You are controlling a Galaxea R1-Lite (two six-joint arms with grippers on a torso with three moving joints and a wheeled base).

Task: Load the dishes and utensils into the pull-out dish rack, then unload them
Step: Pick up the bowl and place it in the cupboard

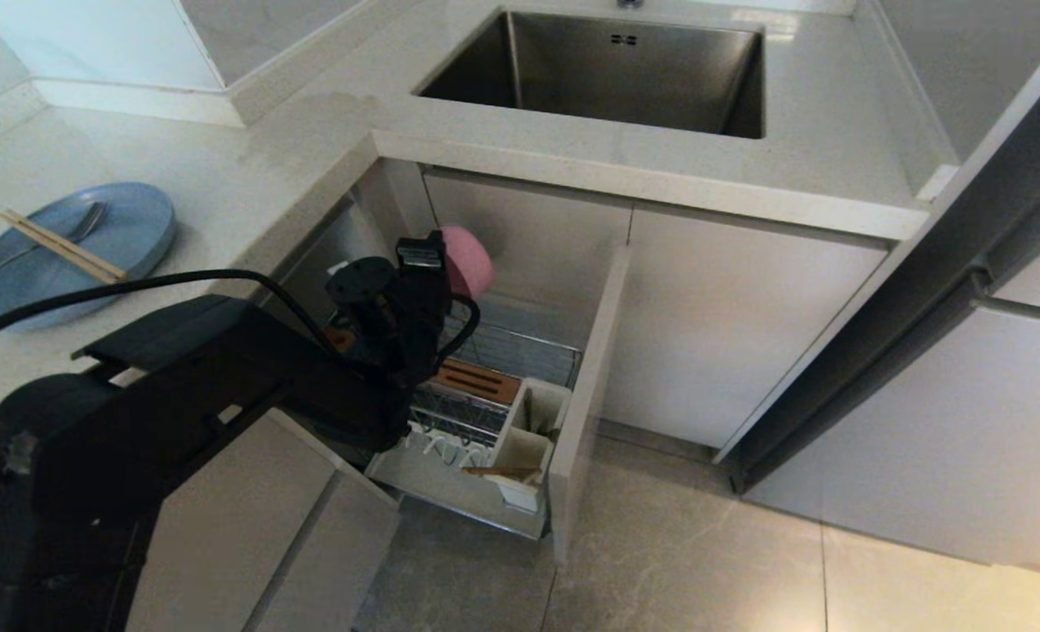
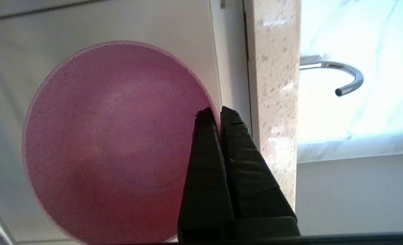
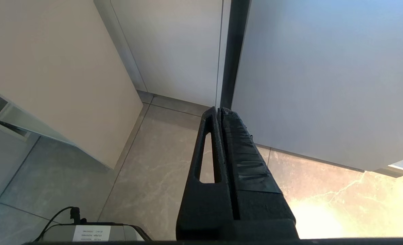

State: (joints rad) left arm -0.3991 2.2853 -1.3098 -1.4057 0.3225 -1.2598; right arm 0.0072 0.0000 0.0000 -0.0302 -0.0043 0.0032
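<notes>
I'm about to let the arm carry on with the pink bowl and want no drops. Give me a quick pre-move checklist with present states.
1. Left end effector shut on the pink bowl rim: ok.
2. Bowl lifted above the pull-out dish rack: ok.
3. Room between bowl and countertop edge: cannot tell.
4. Blue plate on the counter, carrying chopsticks and spoon, away from the arm: ok.
5. Right end effector shut, parked over the floor: ok.

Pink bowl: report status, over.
Left gripper shut on pink bowl rim, above the pull-out dish rack. Right gripper shut, parked. Countertop edge close.
</notes>
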